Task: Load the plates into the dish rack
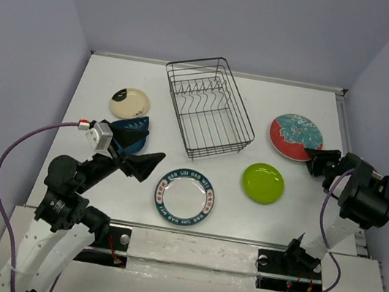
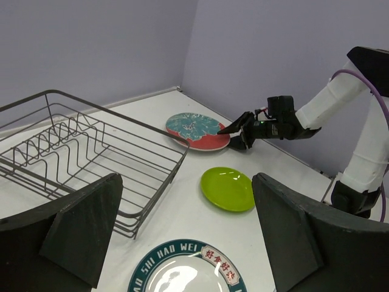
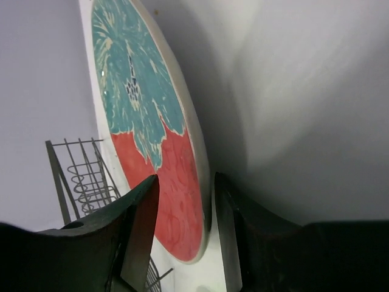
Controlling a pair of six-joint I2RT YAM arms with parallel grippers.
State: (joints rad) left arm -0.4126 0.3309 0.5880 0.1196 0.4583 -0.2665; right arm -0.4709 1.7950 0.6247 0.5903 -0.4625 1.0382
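The red-and-teal plate (image 1: 296,136) lies flat at the right of the table. My right gripper (image 1: 317,163) is at its near right edge, and in the right wrist view the gripper (image 3: 185,182) is open, its jaws straddling the plate's rim (image 3: 140,103) with small gaps on both sides. The lime green plate (image 1: 263,182) and the white lettered plate (image 1: 185,195) lie in front of the black wire dish rack (image 1: 208,107). A cream plate (image 1: 129,103) lies at the left. My left gripper (image 1: 141,154) hangs wide open and empty, partly hiding the dark blue plate (image 1: 134,133).
The rack (image 2: 146,125) holds no plates. Purple walls close in the table on the left, back and right. A purple cable loops off the left arm (image 1: 12,154).
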